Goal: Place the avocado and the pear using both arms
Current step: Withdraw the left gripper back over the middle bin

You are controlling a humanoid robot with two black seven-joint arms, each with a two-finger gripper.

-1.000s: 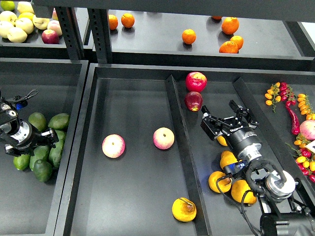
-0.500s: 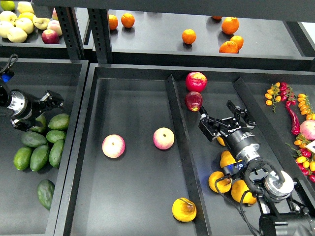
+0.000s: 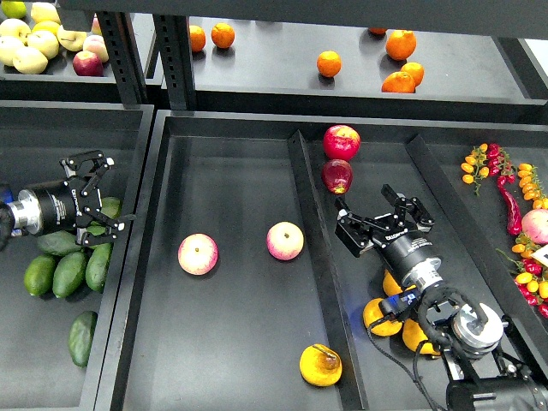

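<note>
The dark avocado (image 3: 81, 337) lies alone at the front of the left bin, apart from the lighter ones. The pear (image 3: 320, 365), yellow-orange with a brown stem, lies at the front of the middle tray (image 3: 240, 180) next to the divider. My left gripper (image 3: 106, 197) is open and empty. It hovers over the top of the avocado pile, near the bin's right wall and well behind the dark avocado. My right gripper (image 3: 375, 221) is open and empty over the right compartment, above and to the right of the pear.
Two pink-yellow apples (image 3: 198, 254) (image 3: 284, 241) lie in the middle tray. Two red apples (image 3: 341, 141) sit behind my right gripper. More pears lie under my right arm. Lighter avocados (image 3: 68, 272) fill the left bin. Peppers (image 3: 510, 205) lie at the far right.
My left gripper rose from the avocado pile and moved right, open and empty. The dark avocado shifted to the front of the bin. My right gripper edged left.
</note>
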